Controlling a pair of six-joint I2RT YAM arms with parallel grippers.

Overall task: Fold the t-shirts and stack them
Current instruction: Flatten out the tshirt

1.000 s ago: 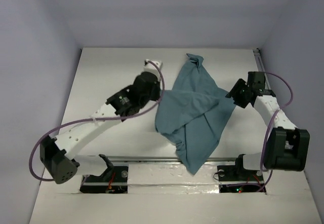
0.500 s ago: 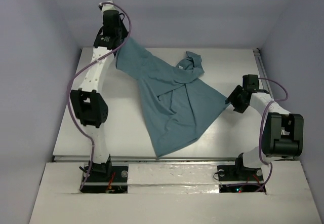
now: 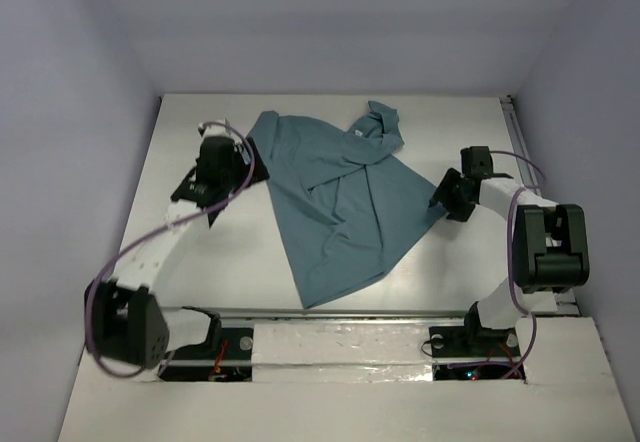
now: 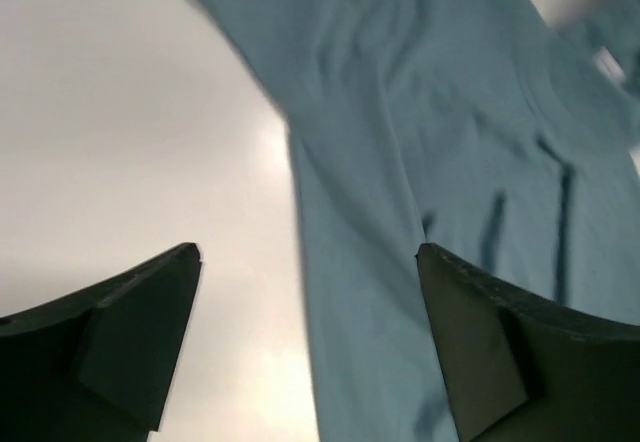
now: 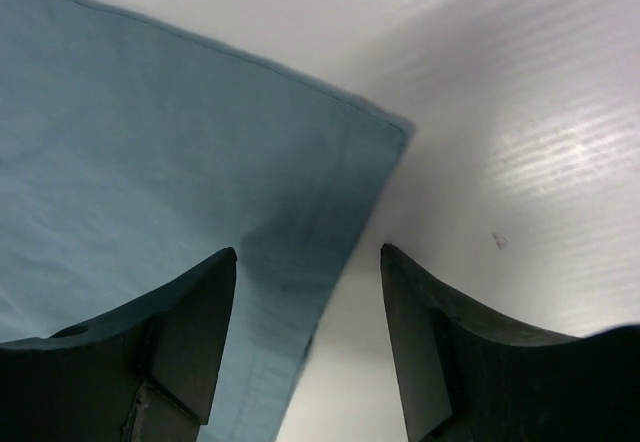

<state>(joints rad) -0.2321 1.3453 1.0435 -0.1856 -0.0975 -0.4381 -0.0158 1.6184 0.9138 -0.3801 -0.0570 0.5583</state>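
left gripper (image 4: 308, 254) and right gripper (image 5: 308, 252) gape empty; the released teal t-shirt (image 3: 340, 202) lies spread across the middle of the table, ready to fold.

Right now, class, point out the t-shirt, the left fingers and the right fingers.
t-shirt (image 3: 340, 212), top external view, middle of the cloth.
left fingers (image 4: 120, 347), left wrist view, one finger's face.
right fingers (image 5: 180, 337), right wrist view, one finger's face.

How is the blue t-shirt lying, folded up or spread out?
Spread out, not folded. The teal t-shirt lies loosely opened and wrinkled across the white table, one part bunched at the far side, no neat layers.
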